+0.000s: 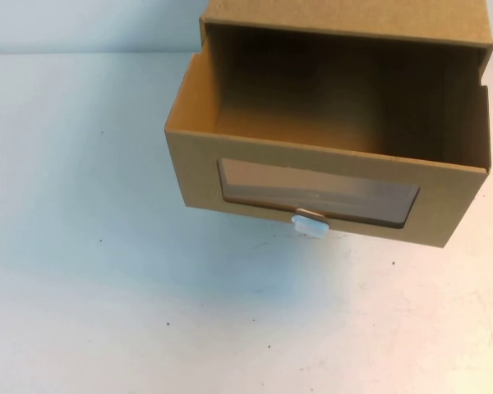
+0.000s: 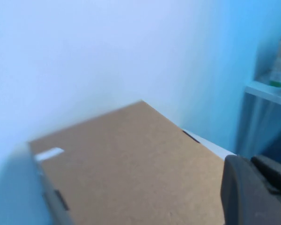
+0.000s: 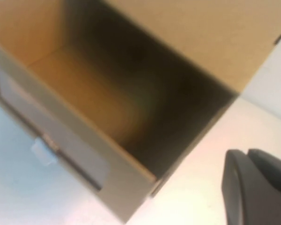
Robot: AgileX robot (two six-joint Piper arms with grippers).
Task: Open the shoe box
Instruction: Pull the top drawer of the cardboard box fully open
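The brown cardboard shoe box stands at the table's far right, its drawer (image 1: 189, 139) pulled well out of the outer sleeve (image 1: 345, 16) and showing nothing inside. The drawer front has a clear window (image 1: 316, 193) and a small white pull tab (image 1: 309, 223). Neither arm appears in the high view. In the right wrist view my right gripper (image 3: 247, 153) is shut on nothing, apart from the drawer (image 3: 84, 103) and its tab (image 3: 43, 152), over bare table beside the box. In the left wrist view my left gripper (image 2: 250, 161) is shut and empty next to the sleeve's top (image 2: 131, 164).
The white table (image 1: 107, 246) stretches out in front of and to the left of the box. A pale wall rises behind the box. The left wrist view catches a shelf (image 2: 269, 89) with blurred items off to the side.
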